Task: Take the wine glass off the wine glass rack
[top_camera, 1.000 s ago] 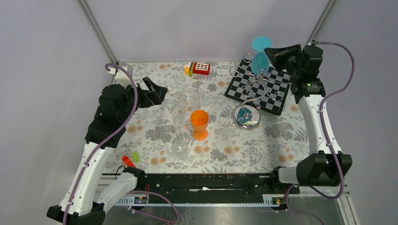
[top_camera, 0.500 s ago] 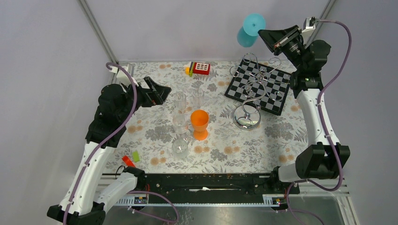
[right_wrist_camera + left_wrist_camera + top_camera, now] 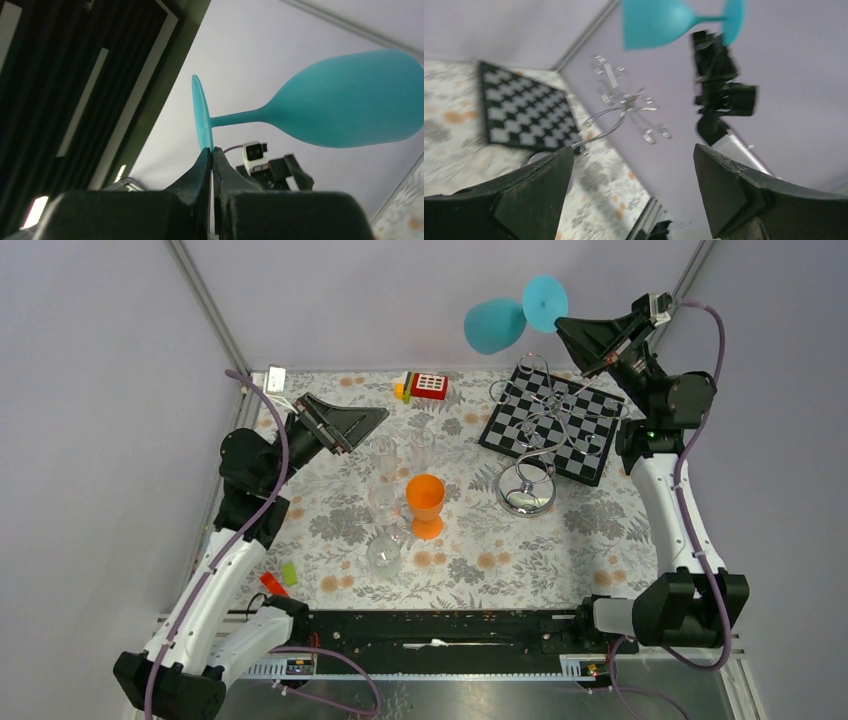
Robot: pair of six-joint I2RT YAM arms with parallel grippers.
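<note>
Since the earlier frames the right arm (image 3: 668, 490) has swung the wine glass (image 3: 493, 325) further left and tipped it onto its side, and the left arm (image 3: 215, 580) has stretched forward and lifted its claw towards the far side. The table (image 3: 560, 540) is covered with a flowered cloth. On its far right part lies a black-and-white checkered board (image 3: 585, 440), also seen blurred in the left wrist view (image 3: 524, 115). The wine glass rack (image 3: 524, 490) stands with its round base on the cloth at the board's near edge, its curled wire arms rising over the board; no glass hangs on it. The teal wine glass is in the air above and beyond the rack, well apart from it, in front of the back wall, with its bowl pointing left. The right gripper (image 3: 562, 328) has its fingers pressed together on the rim of the glass's round foot, as the right wrist view shows (image 3: 211, 152), with stem and bowl (image 3: 350, 107) sticking out sideways. The left gripper (image 3: 365, 428) is spread wide and holds nothing; between its two fingers (image 3: 633, 150) the left wrist view takes in the rack (image 3: 626, 100) and the glass (image 3: 659, 22). Near the middle of the table an orange cup (image 3: 426, 502) stands upright, with clear glasses (image 3: 383, 455) just beside it to the left and one clear glass (image 3: 383, 552) behind it. A red toy with buttons (image 3: 428, 386) sits at the far edge. Two small pieces, one red (image 3: 270, 582) and one green (image 3: 289, 572), lie near the left arm.
</note>
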